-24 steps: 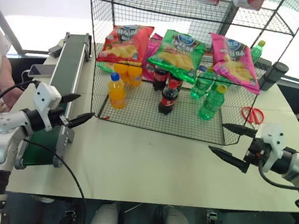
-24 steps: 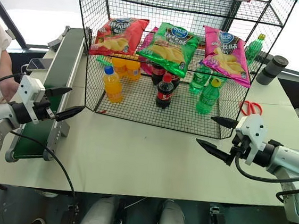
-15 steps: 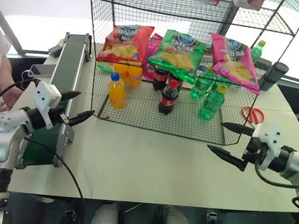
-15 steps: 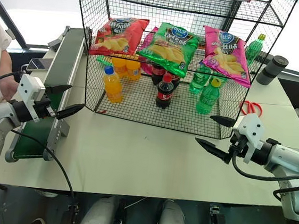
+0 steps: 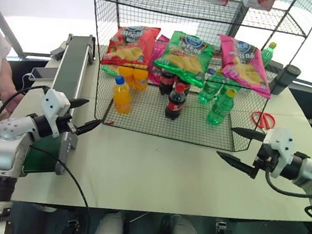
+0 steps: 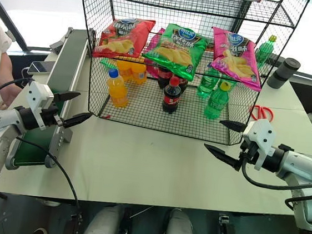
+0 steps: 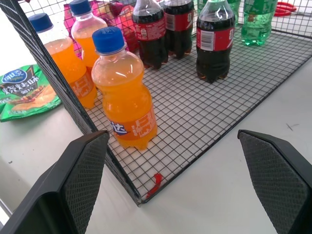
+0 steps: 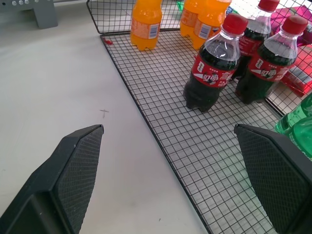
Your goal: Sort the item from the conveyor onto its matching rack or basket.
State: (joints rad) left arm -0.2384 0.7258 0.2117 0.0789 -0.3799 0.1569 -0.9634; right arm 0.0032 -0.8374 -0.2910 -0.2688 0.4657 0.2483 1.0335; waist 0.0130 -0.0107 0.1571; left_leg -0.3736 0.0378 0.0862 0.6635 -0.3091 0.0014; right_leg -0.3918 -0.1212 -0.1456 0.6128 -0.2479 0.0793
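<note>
The magenta-pink chip bag (image 5: pixel 245 65) is lying on the rack's (image 5: pixel 166 121) middle tier, well apart from both wide-open, empty claws, left (image 5: pixel 83 115) and right (image 5: pixel 241 146), likely light, crinkly, slippery, best pinched at an edge seam.

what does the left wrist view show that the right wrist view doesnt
Left wrist view alone: a small green snack bag lying outside the rack's wire wall, and red scissors at the far edge. Right wrist view alone: a grey metal piece with small holes on the table. Both share the black wire rack floor, orange soda bottles, cola bottles, green bottles and the pale table.
</note>
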